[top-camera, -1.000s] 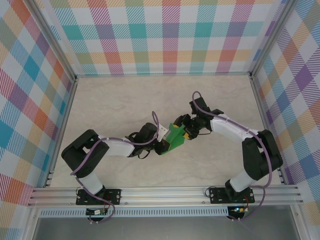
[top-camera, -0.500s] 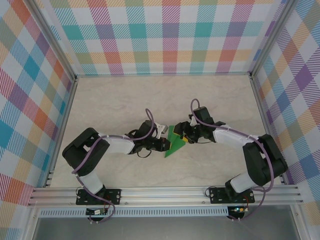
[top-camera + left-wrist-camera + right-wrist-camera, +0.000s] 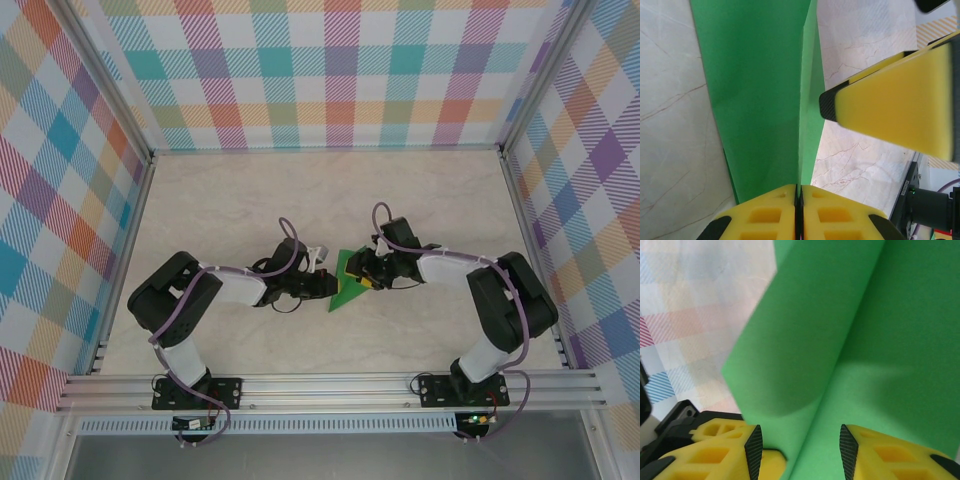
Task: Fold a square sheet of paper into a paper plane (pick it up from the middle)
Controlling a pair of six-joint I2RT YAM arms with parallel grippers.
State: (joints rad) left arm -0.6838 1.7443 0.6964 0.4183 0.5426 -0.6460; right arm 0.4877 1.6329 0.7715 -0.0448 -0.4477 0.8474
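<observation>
The green sheet of paper (image 3: 349, 284), folded into a narrow pointed wedge with a centre ridge, hangs between both arms at mid-table. My left gripper (image 3: 331, 288) is shut on its ridge from the left. In the left wrist view the pads (image 3: 775, 210) press together on the thin fold of the paper (image 3: 755, 90). My right gripper (image 3: 368, 273) reaches in from the right, open. In the right wrist view its jaws (image 3: 800, 445) straddle the paper (image 3: 865, 340) without pinching it. One right finger (image 3: 895, 100) shows beside the paper in the left wrist view.
The marble-patterned table (image 3: 230, 200) is bounded by plaid walls (image 3: 330, 70) on three sides and a metal rail (image 3: 330, 390) at the near edge. Both arms crowd the middle, elbows out to the sides.
The paper has turned from a raised flap to a flatter pointed wedge. The right gripper has come down onto it and its jaws have narrowed. The left gripper stayed shut.
</observation>
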